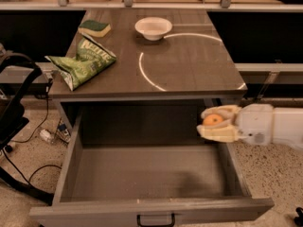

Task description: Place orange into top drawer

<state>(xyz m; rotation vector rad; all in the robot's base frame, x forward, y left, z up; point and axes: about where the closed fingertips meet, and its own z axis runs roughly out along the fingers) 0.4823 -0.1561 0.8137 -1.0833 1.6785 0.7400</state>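
The orange (213, 120) is clasped between the two cream fingers of the gripper (211, 123), which are closed around it, over the rear right corner of the open top drawer (142, 176). Up and leftward, on the tabletop (189, 65), a white bowl (153, 27), a green chip bag (83, 63) and a sponge (94, 28) are seen.

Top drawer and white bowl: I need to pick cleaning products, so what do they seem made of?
The top drawer looks like grey-painted wood or board, matte: flat panels, no glare. The bowl seems glazed ceramic or plastic: smooth, white, faint sheen. The hand, above the drawer's right side, holds the orange.
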